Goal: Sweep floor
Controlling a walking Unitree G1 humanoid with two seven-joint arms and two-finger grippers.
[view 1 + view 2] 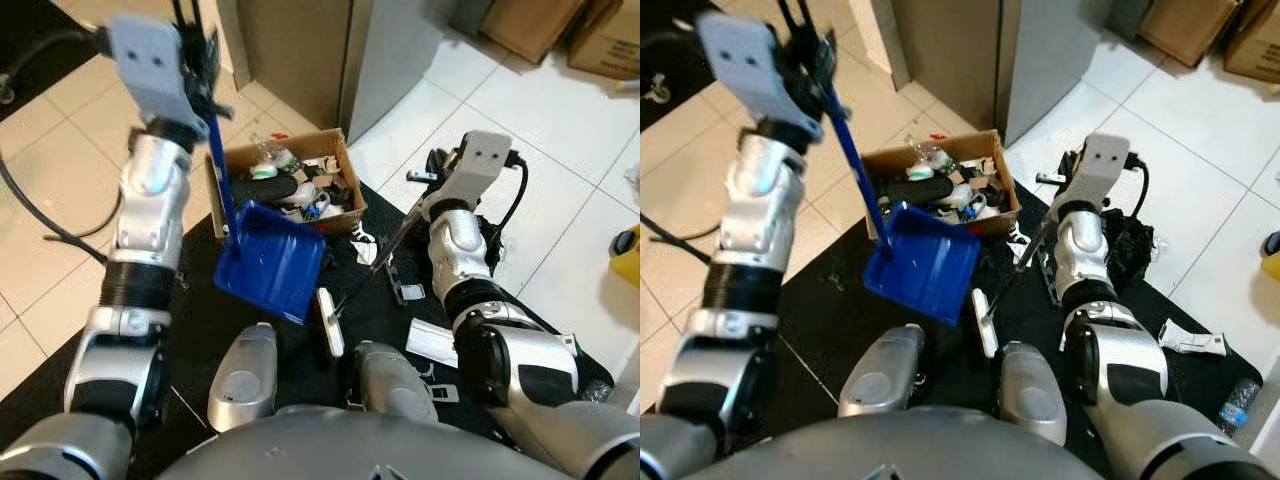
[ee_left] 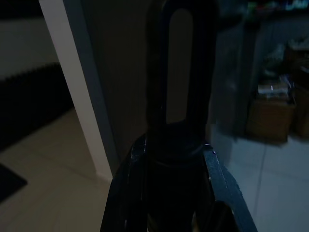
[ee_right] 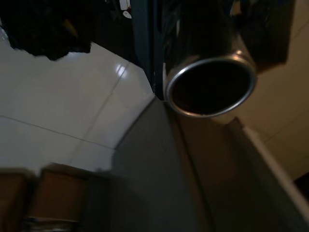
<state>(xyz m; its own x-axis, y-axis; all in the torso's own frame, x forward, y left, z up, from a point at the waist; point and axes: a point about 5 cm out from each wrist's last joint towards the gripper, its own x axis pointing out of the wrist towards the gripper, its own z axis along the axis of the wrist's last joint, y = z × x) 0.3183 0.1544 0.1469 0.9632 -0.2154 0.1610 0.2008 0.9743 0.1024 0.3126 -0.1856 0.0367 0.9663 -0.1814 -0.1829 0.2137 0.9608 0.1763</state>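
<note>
Item 1: open brown cardboard box (image 1: 340, 150), on the floor just beyond and below your left gripper (image 1: 195, 60). Contents: mixed litter, including a clear plastic bottle (image 1: 268, 150), white scraps and dark pieces, heaped to about the rim.

Item 2: blue plastic dustpan with a long blue handle (image 1: 268, 262). Your left gripper is clamped round the upper end of the handle; the left wrist view shows its dark fingers (image 2: 219, 193) pressed against a slotted dark handle tip. The long axis runs steeply down from the gripper, towards the robot's body and a little to its right. The pan hangs tilted at the lower end, just in front of the box's near wall, its open mouth facing down and towards the robot.

Item 3: thin dark-shafted broom with a narrow white head (image 1: 330, 320). The shaft slants from your right gripper (image 1: 432, 180) down and to the robot's left; the head lies on the black floor mat (image 1: 200, 330), just beside the pan's lower corner. You cannot tell how the right gripper's fingers stand; the right wrist view shows a round metal tube end (image 3: 210, 87) close to the lens.

Item 4: loose white scraps (image 1: 432, 343) on the mat, near and below the right gripper.
</note>
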